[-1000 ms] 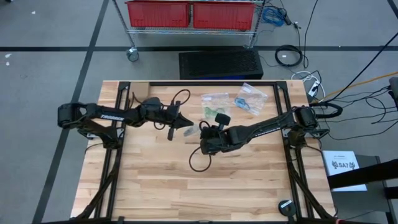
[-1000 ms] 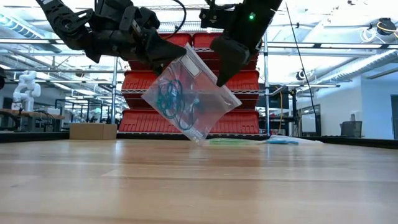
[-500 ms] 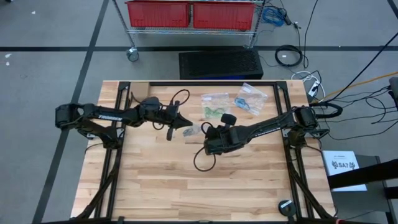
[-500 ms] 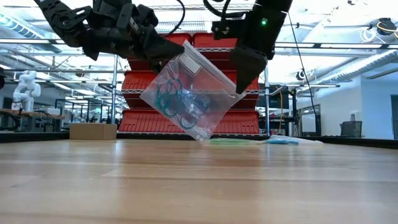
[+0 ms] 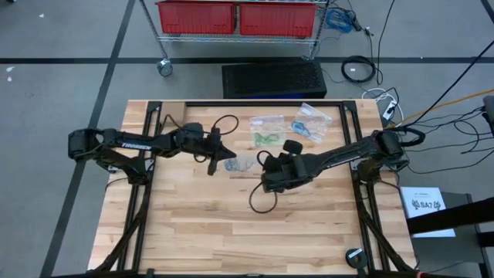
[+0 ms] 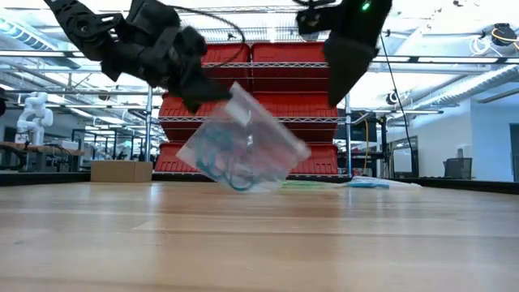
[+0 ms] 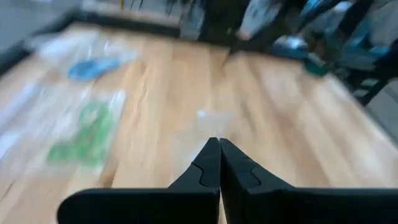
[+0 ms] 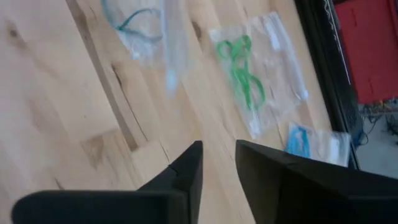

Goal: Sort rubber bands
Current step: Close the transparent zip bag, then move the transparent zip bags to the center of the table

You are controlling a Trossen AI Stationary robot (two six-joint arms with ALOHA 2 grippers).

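Now teal rubber bands (image 6: 231, 158) tangled inside clear bag (image 6: 243, 146), left tool (image 6: 212, 91) pinching bag; right tool (image 8: 217, 163) narrowly parted

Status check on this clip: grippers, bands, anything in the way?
Left gripper shut on clear bag of teal rubber bands, hanging above the table. Right gripper open, apart from the bag. Green-band bag and blue-band bag lie flat behind. No obstruction.

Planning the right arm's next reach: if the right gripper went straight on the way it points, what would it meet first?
Probably the clear plastic bag of green rubber bands lying on the wooden table, ahead of the open right gripper; depth is uncertain.
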